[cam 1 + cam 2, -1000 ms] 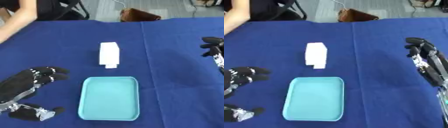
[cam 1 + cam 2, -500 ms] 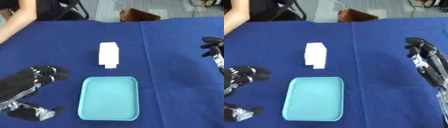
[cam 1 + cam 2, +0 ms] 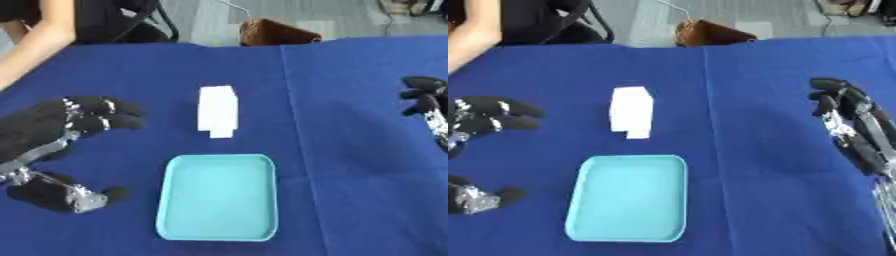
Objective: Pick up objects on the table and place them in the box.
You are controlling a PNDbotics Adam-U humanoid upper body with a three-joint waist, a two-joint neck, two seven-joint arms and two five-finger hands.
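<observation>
A white box-shaped object (image 3: pixel 217 110) lies flat on the blue tablecloth near the table's middle. Just in front of it sits a shallow light-blue tray (image 3: pixel 219 196), with nothing in it. My left hand (image 3: pixel 54 131) hovers at the left, level with the white object and a hand's width away from it, fingers spread and relaxed, thumb (image 3: pixel 68 194) low, holding nothing. My right hand (image 3: pixel 852 117) is at the right edge, fingers straight and pointing left, well apart from both things.
The blue cloth (image 3: pixel 350 190) covers the whole table. A brown bag (image 3: pixel 274 33) stands on the floor beyond the far edge. A person's bare arm (image 3: pixel 39 42) shows at the far left corner, touching nothing of the task.
My left hand has lifted and moved up and to the right, closer to the white object. The right hand, the object and the tray have stayed put.
</observation>
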